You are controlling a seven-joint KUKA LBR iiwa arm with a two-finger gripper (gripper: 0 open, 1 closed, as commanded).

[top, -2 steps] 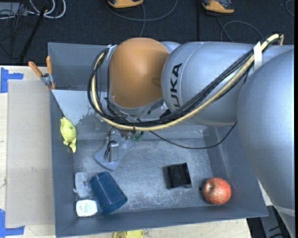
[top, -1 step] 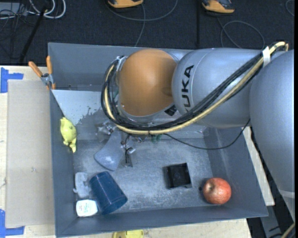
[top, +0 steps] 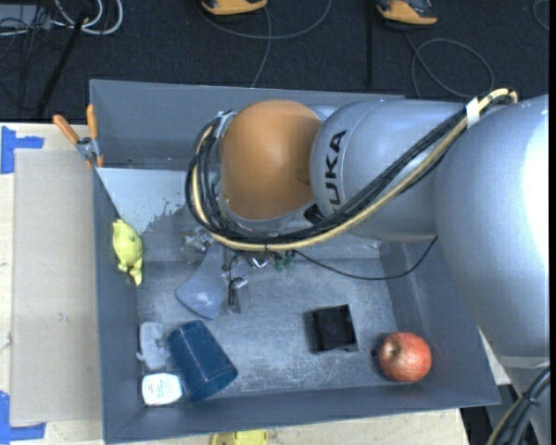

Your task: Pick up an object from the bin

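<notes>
- Gripper (top: 232,287): low over the floor of the bin (top: 278,364), left of centre, under the orange wrist cover (top: 269,160); degree of opening and any hold cannot be told.
- Pale grey-blue flat piece (top: 199,295): just beside gripper, on view's left.
- Blue cup (top: 201,360): on its side, near front-left corner.
- Black square block (top: 331,329), red apple (top: 406,357): well apart, view's right.

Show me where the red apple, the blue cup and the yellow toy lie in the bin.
red apple (top: 405,357), camera view, middle of its skin.
blue cup (top: 201,360), camera view, middle of its side.
yellow toy (top: 126,248), camera view, middle of its body.
</notes>
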